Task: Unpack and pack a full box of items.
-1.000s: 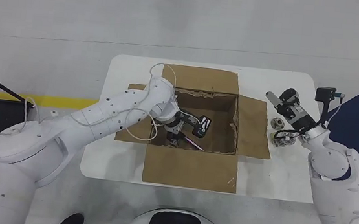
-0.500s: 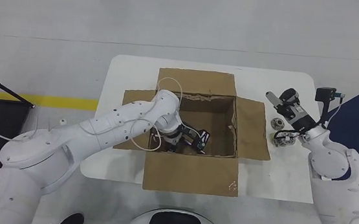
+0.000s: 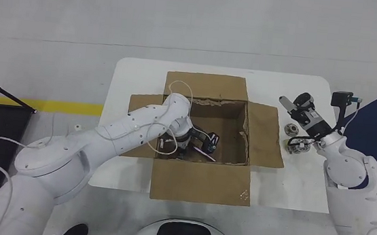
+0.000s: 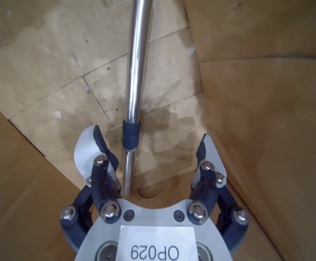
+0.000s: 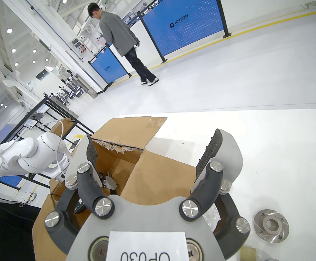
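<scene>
In the cardboard box [image 4: 249, 111] lies a chrome rod [image 4: 134, 61] w/ a dark band [image 4: 130, 136]. It looks stiff, smooth, prob. slippery, fairly heavy for its girth; best taken at the band, where grip should hold better. The left hand [image 4: 150, 139] is down in the box over it, jaws wide open, holding nothing: rod runs between the jaws, close beside one, well clear of the other, band approx. level w/ the tips; contact can't be told. Other side: right hand [image 5: 153, 141] hangs open, empty, over the bench [image 5: 259, 138] beside a box flap, near a metal flange [image 5: 271, 226].
</scene>
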Motion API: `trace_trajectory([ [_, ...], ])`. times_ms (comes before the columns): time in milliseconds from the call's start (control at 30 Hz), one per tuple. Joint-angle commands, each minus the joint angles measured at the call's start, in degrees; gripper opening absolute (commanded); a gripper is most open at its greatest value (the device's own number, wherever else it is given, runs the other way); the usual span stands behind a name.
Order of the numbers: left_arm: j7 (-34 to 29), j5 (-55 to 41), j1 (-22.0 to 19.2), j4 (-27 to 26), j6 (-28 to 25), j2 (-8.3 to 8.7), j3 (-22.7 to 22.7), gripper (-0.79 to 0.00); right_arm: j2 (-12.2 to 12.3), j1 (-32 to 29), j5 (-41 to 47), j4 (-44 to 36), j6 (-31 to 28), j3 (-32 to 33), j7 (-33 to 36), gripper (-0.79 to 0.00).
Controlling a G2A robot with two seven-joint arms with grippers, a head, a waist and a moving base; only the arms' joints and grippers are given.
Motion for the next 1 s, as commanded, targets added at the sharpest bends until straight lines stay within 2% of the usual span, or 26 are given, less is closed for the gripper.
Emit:
trace_trajectory([
  [0, 0.0, -0.25, -0.05, 1.4, 0.0, -0.71, 0.0, -0.188, 0.0, 0.0, 0.0, 0.0, 0.0, 0.0, 0.0, 0.0],
  [167, 0.0, 0.93, 0.52, 4.27, 0.0, -2.25, 0.0, -0.342, 0.0, 0.0, 0.0, 0.0, 0.0, 0.0, 0.0, 0.0],
  [200, 0.0, 0.93, 0.82, 4.97, 0.0, -2.55, 0.0, -0.409, 0.0, 0.0, 0.0, 0.0, 0.0, 0.0, 0.0, 0.0],
  [333, 0.01, 1.08, 0.86, 7.03, 0.0, -3.7, 0.0, -0.48, 0.0, 0.0, 0.0, 0.0, 0.0, 0.0, 0.0, 0.0],
  [400, 0.01, 1.29, 0.8, 7.65, 0.0, -4.22, 0.0, -0.576, 0.0, 0.0, 0.0, 0.0, 0.0, 0.0, 0.0, 0.0],
  [433, 0.01, 1.42, 0.76, 7.76, 0.0, -4.47, 0.0, -0.699, 0.0, 0.0, 0.0, 0.0, 0.0, 0.0, 0.0, 0.0],
  [467, 0.01, 1.63, 0.73, 7.8, 0.0, -4.7, 0.0, -0.785, 0.0, 0.0, 0.0, 0.0, 0.0, 0.0, 0.0, 0.0],
  [700, 0.01, 0.73, 0.35, 5.43, 0.0, -5.27, 0.0, -0.785, 0.0, 0.0, 0.0, 0.0, 0.0, 0.0, 0.0, 0.0],
  [967, 0.01, 0.13, -0.86, -1.24, 0.0, -3.63, 0.0, -0.785, 0.0, 0.0, 0.0, 0.0, 0.0, 0.0, 0.0, 0.0],
])
